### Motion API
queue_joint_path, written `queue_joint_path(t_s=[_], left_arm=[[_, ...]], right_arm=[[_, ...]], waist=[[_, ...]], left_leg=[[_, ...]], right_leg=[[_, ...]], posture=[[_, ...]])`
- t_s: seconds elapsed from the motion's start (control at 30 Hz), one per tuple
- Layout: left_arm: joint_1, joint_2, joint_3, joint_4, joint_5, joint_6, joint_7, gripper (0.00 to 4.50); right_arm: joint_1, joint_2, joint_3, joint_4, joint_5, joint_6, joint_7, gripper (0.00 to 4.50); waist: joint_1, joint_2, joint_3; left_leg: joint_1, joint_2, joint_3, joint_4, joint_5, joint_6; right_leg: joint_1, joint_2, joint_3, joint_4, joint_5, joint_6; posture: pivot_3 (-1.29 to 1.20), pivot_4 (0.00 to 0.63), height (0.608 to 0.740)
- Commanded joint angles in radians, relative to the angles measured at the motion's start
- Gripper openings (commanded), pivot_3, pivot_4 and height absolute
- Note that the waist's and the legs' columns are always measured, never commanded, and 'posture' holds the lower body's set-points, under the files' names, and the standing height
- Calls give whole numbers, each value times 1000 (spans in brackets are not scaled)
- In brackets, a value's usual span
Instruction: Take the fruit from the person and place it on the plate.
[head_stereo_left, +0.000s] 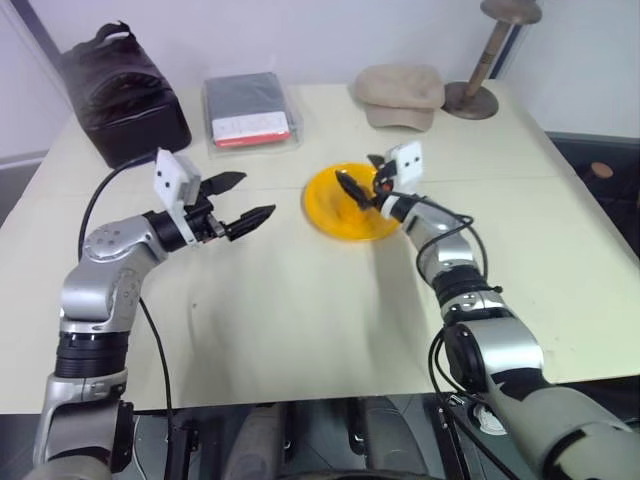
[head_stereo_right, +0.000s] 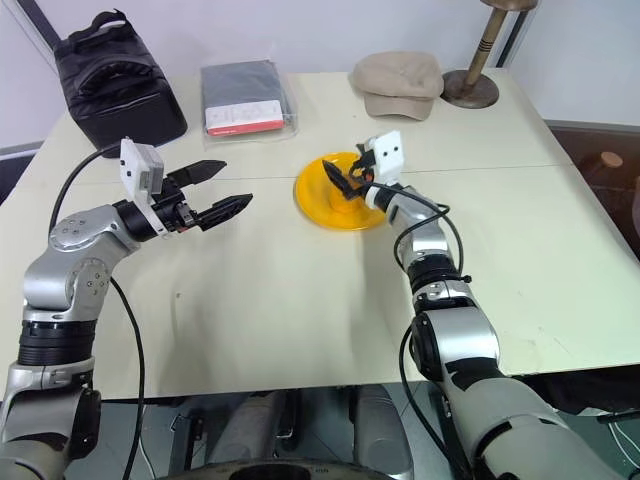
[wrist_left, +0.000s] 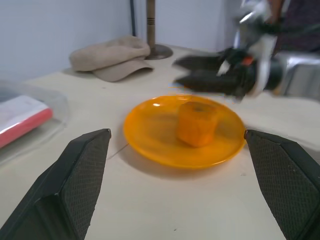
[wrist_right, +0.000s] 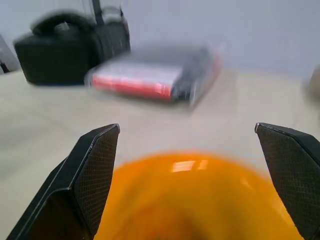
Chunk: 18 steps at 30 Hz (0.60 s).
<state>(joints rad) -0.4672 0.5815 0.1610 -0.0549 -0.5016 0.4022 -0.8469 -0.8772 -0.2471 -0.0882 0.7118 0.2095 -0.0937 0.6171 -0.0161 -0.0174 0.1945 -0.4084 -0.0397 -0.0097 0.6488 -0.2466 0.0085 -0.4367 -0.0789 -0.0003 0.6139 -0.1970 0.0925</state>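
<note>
The chunky orange fruit (wrist_left: 197, 123) stands on the round yellow plate (head_stereo_left: 325, 208), a little off its centre. My right gripper (head_stereo_left: 358, 172) hangs open just above the plate's far right part, close over the fruit, with nothing between its fingers (wrist_right: 95, 170). The blurred right gripper (wrist_left: 210, 75) also appears in the left wrist view, behind the fruit. My left gripper (head_stereo_left: 257, 194) is open and empty, held level above the table to the left of the plate and pointing toward it. The person is out of view.
Along the table's far side sit a black bag (head_stereo_left: 125, 95), a clear packet with dark cloth and a red label (head_stereo_left: 250, 112), a beige cap (head_stereo_left: 400, 95) and a wooden stand (head_stereo_left: 480, 75). Pale table (head_stereo_left: 300, 300) stretches in front of the plate.
</note>
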Motion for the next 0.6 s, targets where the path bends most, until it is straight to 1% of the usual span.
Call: queue_joint_path(t_s=[0.03, 0.17, 0.3, 0.43, 0.6], left_arm=[[15, 18, 67, 0, 11, -39, 40, 4500], [64, 22, 114, -16, 8, -37, 83, 4500], [133, 27, 150, -57, 3, -29, 119, 4500], [186, 19, 177, -90, 10, -28, 173, 4500], [195, -9, 160, -82, 39, -59, 227, 4500]], right_arm=[[99, -77, -34, -331, 61, 146, 8, 4441], [249, -185, -77, -612, 108, 321, -8, 4441], [374, -259, -147, -769, 136, 433, -51, 4441], [477, -291, -195, -823, 143, 468, -83, 4441], [538, -283, -194, -771, 121, 427, -96, 4441]], waist=[[2, 0, 0], [5, 0, 0], [2, 0, 0], [4, 0, 0], [6, 0, 0]], left_leg=[[0, 0, 0, 0, 0, 0], [0, 0, 0, 0, 0, 0], [0, 0, 0, 0, 0, 0], [0, 0, 0, 0, 0, 0], [0, 0, 0, 1, 0, 0]], right_leg=[[0, 0, 0, 0, 0, 0], [0, -1, 0, 0, 0, 0], [0, -1, 0, 0, 0, 0], [0, -1, 0, 0, 0, 0], [2, -1, 0, -1, -2, -3]], posture=[[0, 150, 740], [0, 150, 740], [0, 150, 740], [0, 150, 740], [0, 150, 740]])
